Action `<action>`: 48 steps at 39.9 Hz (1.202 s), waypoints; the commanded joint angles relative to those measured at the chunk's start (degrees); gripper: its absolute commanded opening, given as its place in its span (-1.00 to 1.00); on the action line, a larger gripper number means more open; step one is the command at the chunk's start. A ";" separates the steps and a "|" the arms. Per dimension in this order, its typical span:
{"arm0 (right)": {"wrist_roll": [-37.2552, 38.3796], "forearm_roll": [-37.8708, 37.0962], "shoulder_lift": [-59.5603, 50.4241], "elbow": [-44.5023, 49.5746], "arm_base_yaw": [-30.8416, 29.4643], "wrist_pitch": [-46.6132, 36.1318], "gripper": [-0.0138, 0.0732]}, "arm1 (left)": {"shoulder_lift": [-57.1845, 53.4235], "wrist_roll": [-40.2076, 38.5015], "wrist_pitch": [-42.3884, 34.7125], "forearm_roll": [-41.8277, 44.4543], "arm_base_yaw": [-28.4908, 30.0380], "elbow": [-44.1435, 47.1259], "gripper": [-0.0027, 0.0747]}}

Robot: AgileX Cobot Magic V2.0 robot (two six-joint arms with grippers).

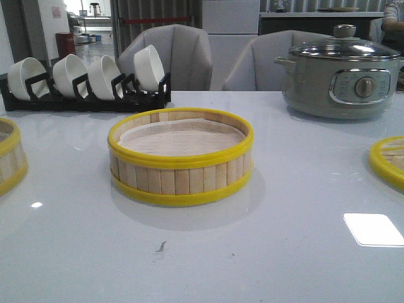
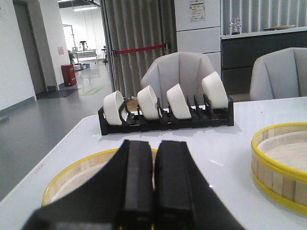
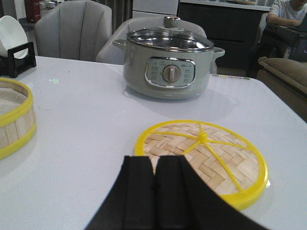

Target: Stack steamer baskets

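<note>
Steamer parts lie apart on a glossy white tabletop [image 1: 265, 252]; both claws pressed together, holding nothing.

Centre of the front view: a round steamer basket [image 1: 180, 156] of pale upright wooden slats with yellow rims, a pale liner sheet inside. A second basket [image 1: 9, 158] is cut by the left edge; contents unclear. The flat woven lid [image 3: 204, 160], yellow-rimmed with yellow spokes, lies at the right edge. Upper left: a black rack [image 1: 88, 95] holding four white bowls on edge. Upper right: a grey electric pot [image 1: 341, 76] with glass lid and dial; panel print unreadable. Left claw [image 2: 154, 184] and right claw [image 3: 153, 191]: black fingers touching.
</note>
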 commanded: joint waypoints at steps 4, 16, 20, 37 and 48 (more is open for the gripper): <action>-0.54 -0.09 -1.07 -0.89 -0.44 -5.19 -0.61 | -0.87 -0.07 -5.02 -0.16 0.03 0.04 -0.70; -0.54 -0.09 -1.07 -0.89 -0.44 -4.78 -0.61 | 0.80 -0.34 -2.96 -0.76 0.03 -1.48 -0.70; -0.54 -0.09 -1.07 -0.89 -0.44 -4.78 -0.61 | 7.65 -0.49 1.05 -4.22 0.03 -6.97 -0.70; -0.54 -0.09 -1.07 -0.89 -0.44 -4.78 -0.61 | 49.34 0.03 27.17 -2.47 0.03 -57.29 -0.70; -0.54 -0.09 -1.07 -0.89 -0.44 -4.78 -0.61 | 59.46 3.35 43.09 -1.05 0.03 -72.34 -0.70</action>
